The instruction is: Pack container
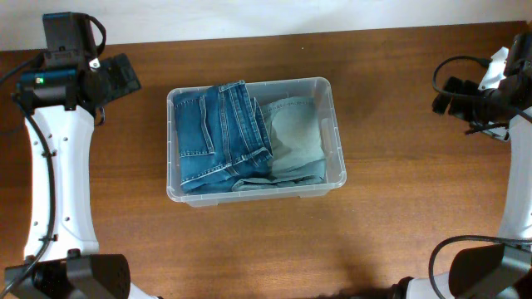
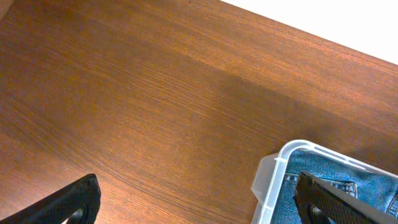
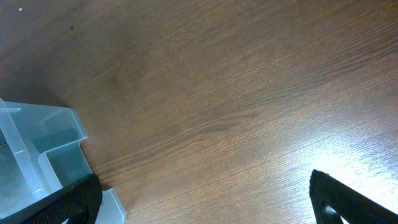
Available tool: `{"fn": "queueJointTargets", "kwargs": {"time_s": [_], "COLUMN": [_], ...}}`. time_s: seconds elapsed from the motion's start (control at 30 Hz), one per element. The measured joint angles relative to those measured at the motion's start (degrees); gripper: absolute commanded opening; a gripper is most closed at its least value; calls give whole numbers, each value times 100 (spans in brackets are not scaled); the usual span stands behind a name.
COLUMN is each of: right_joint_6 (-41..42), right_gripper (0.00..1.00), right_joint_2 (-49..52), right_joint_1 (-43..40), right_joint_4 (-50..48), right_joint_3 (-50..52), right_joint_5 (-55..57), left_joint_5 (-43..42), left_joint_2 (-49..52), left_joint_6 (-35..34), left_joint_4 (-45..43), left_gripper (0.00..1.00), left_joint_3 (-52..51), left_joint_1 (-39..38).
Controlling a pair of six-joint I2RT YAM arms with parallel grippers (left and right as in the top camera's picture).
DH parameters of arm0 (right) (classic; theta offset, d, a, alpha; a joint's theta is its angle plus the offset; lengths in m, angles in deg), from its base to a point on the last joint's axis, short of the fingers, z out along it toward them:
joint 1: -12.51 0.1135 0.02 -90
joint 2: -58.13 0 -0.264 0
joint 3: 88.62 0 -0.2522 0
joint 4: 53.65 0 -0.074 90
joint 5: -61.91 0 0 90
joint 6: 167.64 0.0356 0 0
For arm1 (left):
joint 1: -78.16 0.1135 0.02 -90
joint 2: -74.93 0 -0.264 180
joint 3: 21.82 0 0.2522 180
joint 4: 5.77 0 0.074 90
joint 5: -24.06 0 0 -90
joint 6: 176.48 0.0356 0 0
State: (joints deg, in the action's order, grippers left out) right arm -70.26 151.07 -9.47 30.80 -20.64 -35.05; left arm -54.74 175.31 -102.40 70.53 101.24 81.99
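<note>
- Container (image 1: 258, 194) sits upright mid table (image 1: 399, 224), btw the two arms.
- Inside: folded dark blue jeans (image 1: 218, 133) on L side, overlapping paler jeans (image 1: 298, 137) on R.
- L gripper (image 2: 199, 202): fingers wide apart, nothing held, over bare wood near container's far-L corner.
- R gripper (image 3: 205, 199): also wide apart, nothing held, off container's R side, not touching.

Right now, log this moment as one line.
clear plastic rectangular bin: centre of brown wooden table, holding folded blue jeans and pale folded garment | left gripper: open, empty, near bin corner | right gripper: open, empty, off bin
</note>
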Motion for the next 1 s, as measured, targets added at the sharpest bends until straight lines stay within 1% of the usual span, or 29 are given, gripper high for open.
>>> {"fn": "queueJointTargets", "kwargs": {"time_s": [0.17,0.3,0.37,0.57,0.67,0.73,0.87,1.0], "right_joint_6": [-2,-2,0,0,-4,-7,-4,-4], "right_gripper": [99,99,99,99,99,99,98,98], "right_joint_2": [-22,-350,-702,-2225,-2914,-3296,-3936,-4275], "right_joint_1": [94,553,925,2439,2992,3171,3226,3226], "right_joint_4": [0,-2,-4,-20,-17,-13,-2,0], "right_joint_3": [0,7,13,11,9,9,7,0], "right_joint_5": [7,11,22,-24,-13,4,46,48], "left_joint_5": [0,0,2,2,2,0,2,2], "left_joint_2": [0,0,0,2,0,0,0,0], "left_joint_6": [0,0,0,0,0,0,0,0], "left_joint_4": [0,0,0,2,2,2,2,2], "left_gripper": [99,99,99,99,99,99,100,99], "left_joint_3": [0,0,0,0,0,0,0,0], "left_joint_1": [0,0,0,0,0,0,0,0]}}
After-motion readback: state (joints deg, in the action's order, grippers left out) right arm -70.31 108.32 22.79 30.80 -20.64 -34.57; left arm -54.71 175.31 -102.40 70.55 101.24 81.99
